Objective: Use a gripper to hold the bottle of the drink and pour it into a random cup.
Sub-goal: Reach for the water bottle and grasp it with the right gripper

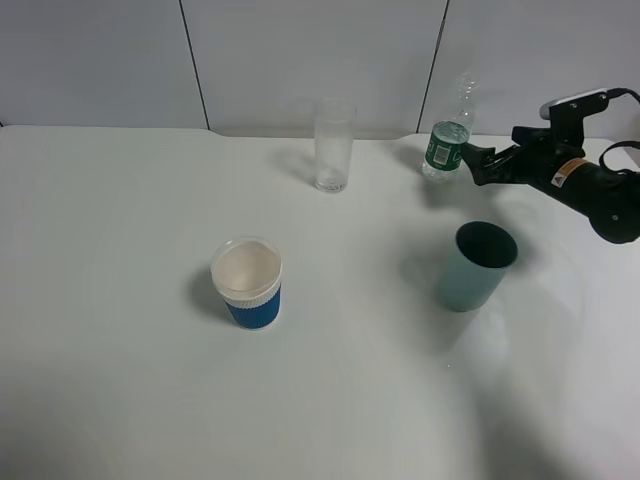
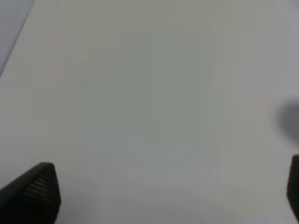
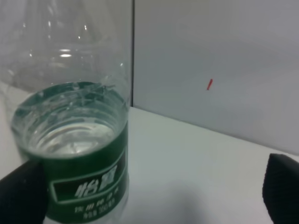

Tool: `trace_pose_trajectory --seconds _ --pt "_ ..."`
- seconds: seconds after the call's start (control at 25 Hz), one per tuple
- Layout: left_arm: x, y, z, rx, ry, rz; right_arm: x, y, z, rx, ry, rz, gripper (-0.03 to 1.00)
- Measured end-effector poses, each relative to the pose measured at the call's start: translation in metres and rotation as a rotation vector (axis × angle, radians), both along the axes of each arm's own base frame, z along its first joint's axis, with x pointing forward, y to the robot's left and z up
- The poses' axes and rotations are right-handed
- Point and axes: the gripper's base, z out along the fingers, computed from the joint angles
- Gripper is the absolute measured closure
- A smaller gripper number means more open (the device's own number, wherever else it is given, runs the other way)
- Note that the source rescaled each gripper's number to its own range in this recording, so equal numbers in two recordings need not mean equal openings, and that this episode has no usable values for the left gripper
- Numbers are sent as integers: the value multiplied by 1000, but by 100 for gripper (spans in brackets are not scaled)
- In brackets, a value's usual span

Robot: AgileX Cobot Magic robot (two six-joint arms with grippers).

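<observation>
The bottle of the drink (image 1: pixel 447 140) is clear with a dark green label and stands at the back right of the table, its neck leaning slightly right. My right gripper (image 1: pixel 471 160) is beside it on its right at label height. In the right wrist view the bottle (image 3: pixel 86 175) is against one black finger (image 3: pixel 23 196), and the other finger (image 3: pixel 280 189) is far off, so the right gripper (image 3: pixel 152 198) is open. The tall clear glass (image 1: pixel 334 145) stands to the bottle's left. My left gripper (image 2: pixel 163 196) is open over bare table and is out of the exterior view.
A teal plastic cup (image 1: pixel 480 265) stands in front of the right arm (image 1: pixel 590 190). A white-rimmed cup with a blue sleeve (image 1: pixel 247 283) stands mid-left. The white table (image 1: pixel 120 380) ends at a grey panelled wall (image 1: pixel 300 60) just behind the bottle and glass.
</observation>
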Motion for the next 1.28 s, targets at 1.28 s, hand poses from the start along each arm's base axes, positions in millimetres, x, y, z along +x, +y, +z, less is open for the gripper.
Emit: trace_pose_trajectory --seconds 1.28 --pt "0 0 0 0 0 0 57 36 -15 -34 23 261 -3"
